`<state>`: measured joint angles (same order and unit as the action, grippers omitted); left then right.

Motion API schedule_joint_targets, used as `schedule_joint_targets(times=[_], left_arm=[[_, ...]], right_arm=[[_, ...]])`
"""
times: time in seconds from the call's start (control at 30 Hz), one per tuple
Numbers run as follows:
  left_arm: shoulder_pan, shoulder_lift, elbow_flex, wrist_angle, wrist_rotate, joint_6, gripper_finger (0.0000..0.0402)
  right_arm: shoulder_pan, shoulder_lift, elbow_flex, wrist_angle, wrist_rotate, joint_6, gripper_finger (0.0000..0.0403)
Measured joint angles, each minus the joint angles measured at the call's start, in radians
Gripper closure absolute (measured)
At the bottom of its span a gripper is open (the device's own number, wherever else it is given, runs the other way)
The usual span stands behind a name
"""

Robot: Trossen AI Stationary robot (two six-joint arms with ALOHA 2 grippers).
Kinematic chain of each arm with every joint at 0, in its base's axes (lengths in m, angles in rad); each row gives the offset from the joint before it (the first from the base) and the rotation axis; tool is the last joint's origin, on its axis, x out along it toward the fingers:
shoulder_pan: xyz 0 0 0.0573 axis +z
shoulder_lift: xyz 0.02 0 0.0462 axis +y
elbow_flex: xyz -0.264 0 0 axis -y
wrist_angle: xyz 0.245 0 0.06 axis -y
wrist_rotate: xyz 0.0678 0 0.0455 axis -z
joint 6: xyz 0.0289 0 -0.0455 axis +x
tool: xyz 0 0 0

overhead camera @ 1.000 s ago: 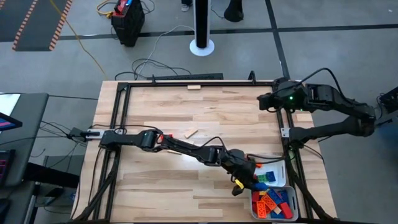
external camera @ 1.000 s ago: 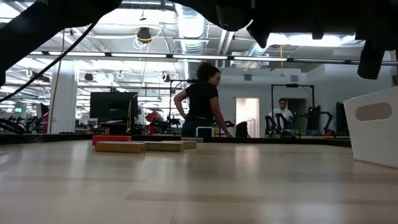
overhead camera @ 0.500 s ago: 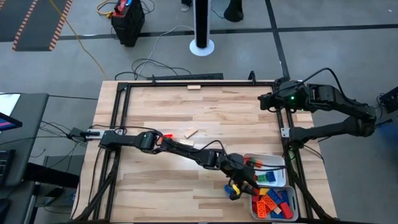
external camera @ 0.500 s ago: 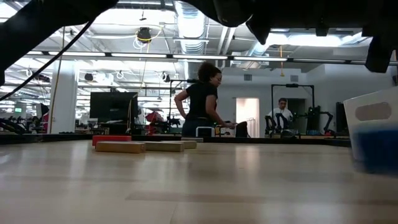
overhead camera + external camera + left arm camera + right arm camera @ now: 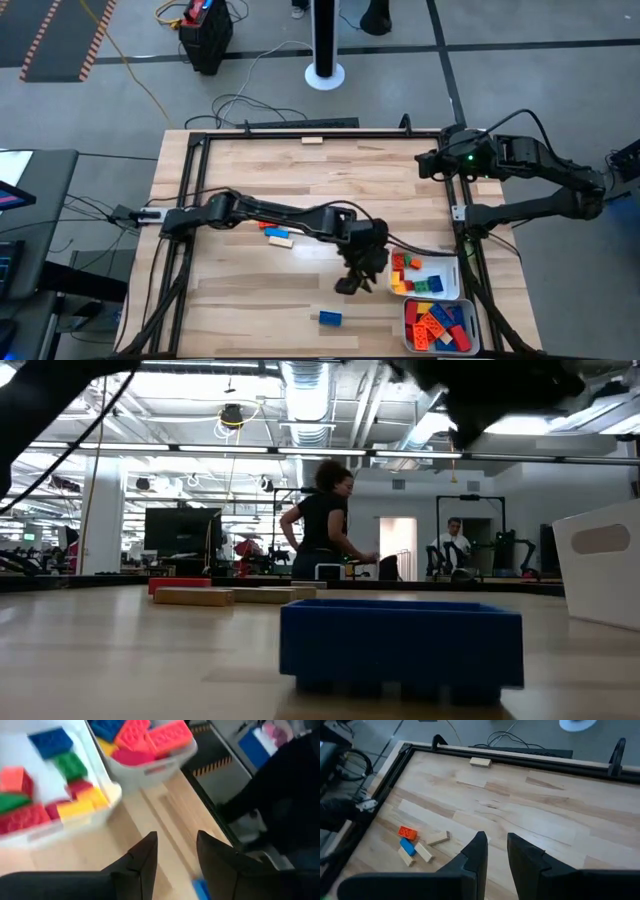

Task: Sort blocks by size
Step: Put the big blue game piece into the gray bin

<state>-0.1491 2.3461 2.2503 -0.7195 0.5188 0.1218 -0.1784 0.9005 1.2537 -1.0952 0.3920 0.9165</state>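
Blue block (image 5: 202,888) half hidden behind the left hand (image 5: 176,854), blurred trays' (image 5: 102,815) far ends cropped.

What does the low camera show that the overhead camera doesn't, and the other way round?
Only the low view: a person standing in the room behind the table. Only the high view: both arms, the left gripper near the two white trays, the right gripper waiting at the far edge. Both show the blue block lying loose on the table.

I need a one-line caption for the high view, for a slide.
Left claw hovers empty beside two white trays of sorted blocks; a blue block lies alone on the table, right arm parked.
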Motion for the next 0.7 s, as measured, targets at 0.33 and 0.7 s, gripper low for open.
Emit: schedule_joint_targets(times=[0.33,0.7], left_arm=[[-0.099,-0.183,-0.260,-0.066,-0.050,-0.154,0.0303],[-0.230,-0.279,-0.570,0.000,-0.213,-0.298,0.0268]], right_arm=[[0.000,0.000,0.000,0.000,0.000,-0.102,0.0301],[0.008,0.011,0.000,0.000,0.000,-0.044,0.0301]])
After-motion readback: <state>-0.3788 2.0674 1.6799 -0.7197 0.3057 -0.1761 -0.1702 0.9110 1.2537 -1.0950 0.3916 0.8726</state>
